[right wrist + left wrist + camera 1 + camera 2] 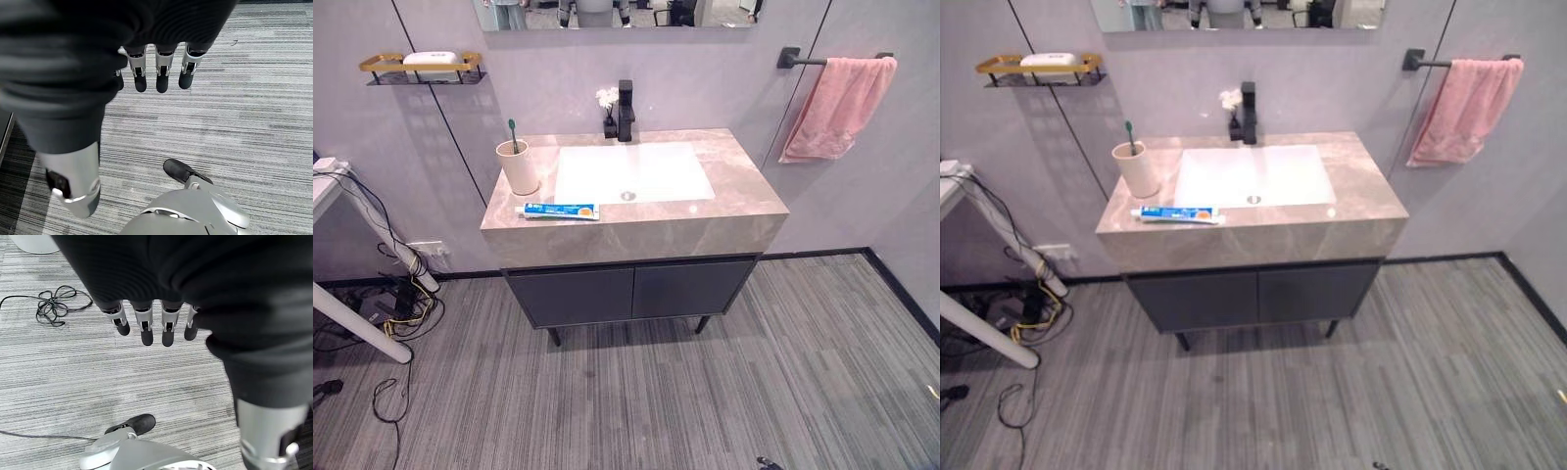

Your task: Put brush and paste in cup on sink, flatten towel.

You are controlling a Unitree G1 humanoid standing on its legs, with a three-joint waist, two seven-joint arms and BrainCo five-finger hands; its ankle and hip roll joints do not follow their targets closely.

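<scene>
A beige cup (518,166) stands at the back left of the stone sink counter (734,206), and a green-headed toothbrush (513,133) sticks up out of it. A blue and white toothpaste tube (560,211) lies flat near the counter's front left edge. A pink towel (838,106) hangs bunched and crooked on a dark wall bar (803,60) at the right. My left hand (151,323) hangs over the floor, fingers straight and holding nothing. My right hand (156,73) also hangs over the floor with straight, empty fingers.
A white basin (631,171) with a black tap (625,111) fills the counter's middle. A gold wall shelf (421,69) with soap is at upper left. A white table leg (362,328) and cables (391,304) lie at the left on the striped floor.
</scene>
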